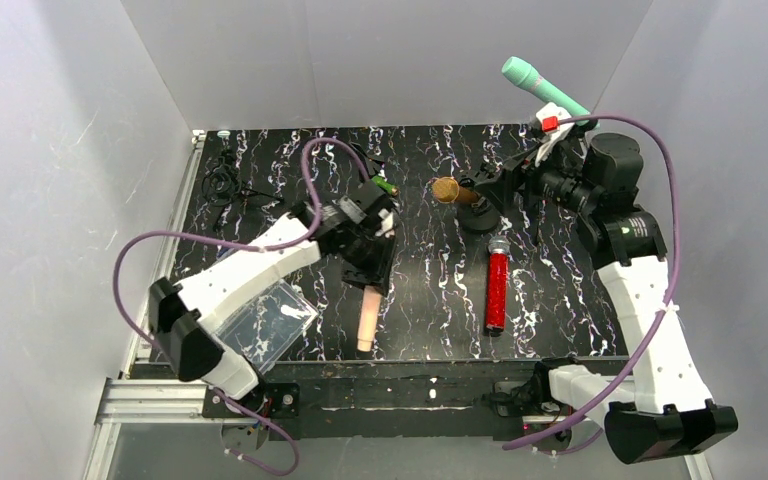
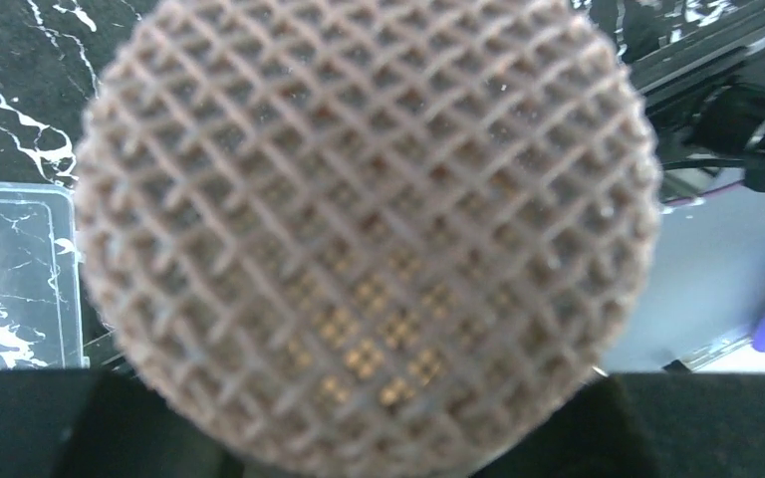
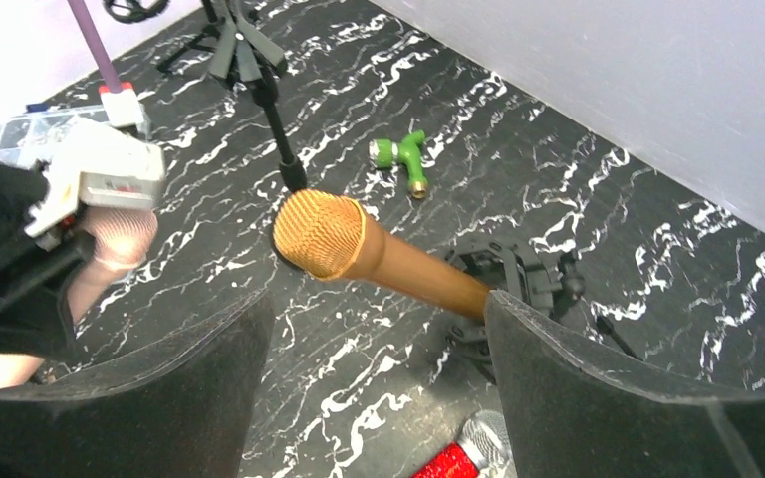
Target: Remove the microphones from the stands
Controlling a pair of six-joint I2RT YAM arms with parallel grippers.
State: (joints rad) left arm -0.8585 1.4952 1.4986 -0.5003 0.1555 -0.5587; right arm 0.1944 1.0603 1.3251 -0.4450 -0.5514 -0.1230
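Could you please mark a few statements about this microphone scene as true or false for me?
1. The gold microphone sits in its stand. True.
2. The right end effector is shut on it. False: its jaws stand open on either side of it.
3. The red microphone lies flat on the table. True.
4. The left end effector is empty. False: it holds a pink microphone.

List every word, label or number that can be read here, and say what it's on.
No text can be read.
White label, at the left edge of the right wrist view: print too blurred to read.
Red-and-white tag, far right in the top view: too small to read.
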